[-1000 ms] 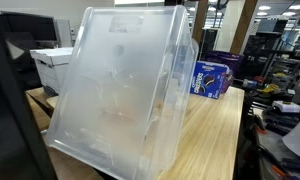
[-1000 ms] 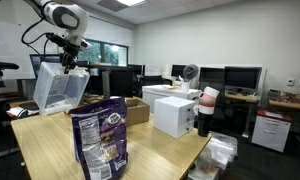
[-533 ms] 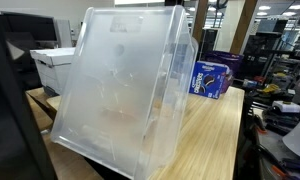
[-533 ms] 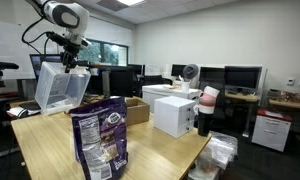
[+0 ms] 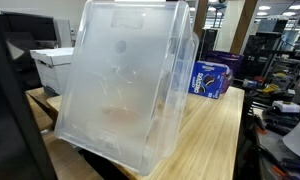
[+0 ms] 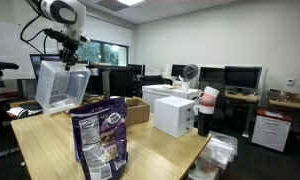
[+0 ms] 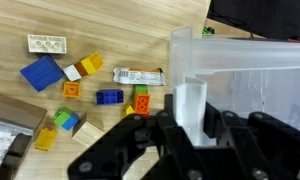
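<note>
A large clear plastic bin [image 5: 125, 85] hangs tilted above the wooden table [image 5: 215, 130], filling most of an exterior view. In the other exterior view the bin [image 6: 62, 87] hangs at the far left under my gripper [image 6: 68, 55]. In the wrist view my gripper [image 7: 193, 115] is shut on the bin's rim handle [image 7: 190, 100], with the bin's wall [image 7: 255, 70] running off to the right. Below on the table lie several loose toy bricks: a blue one [image 7: 40, 74], a white one [image 7: 47, 43], an orange one [image 7: 140, 98], plus a snack wrapper [image 7: 138, 75].
A purple snack bag [image 6: 98, 140] stands at the table's front. A white box [image 6: 175, 113], a cardboard box [image 6: 133, 108] and a stack of cups [image 6: 207, 108] sit further back. A blue carton [image 5: 211, 78] stands beside the bin, and desks with monitors fill the room behind.
The bin has risen a little and tipped slightly more upright, still held by its rim. The bricks on the table have not moved.
</note>
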Motion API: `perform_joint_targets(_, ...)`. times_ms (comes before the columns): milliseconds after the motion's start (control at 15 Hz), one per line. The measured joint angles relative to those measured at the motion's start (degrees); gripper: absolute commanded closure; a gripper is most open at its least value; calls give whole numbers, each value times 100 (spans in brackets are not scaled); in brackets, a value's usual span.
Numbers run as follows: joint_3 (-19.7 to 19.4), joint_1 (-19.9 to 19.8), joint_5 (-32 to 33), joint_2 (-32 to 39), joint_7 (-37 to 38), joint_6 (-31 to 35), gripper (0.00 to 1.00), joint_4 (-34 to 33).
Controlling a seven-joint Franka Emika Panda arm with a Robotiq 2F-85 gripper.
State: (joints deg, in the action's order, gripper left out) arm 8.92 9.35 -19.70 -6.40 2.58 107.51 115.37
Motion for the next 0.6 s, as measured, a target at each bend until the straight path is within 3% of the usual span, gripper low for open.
perform_joint_targets(600, 153, 63, 466, 1, 24, -24, 94, -97)
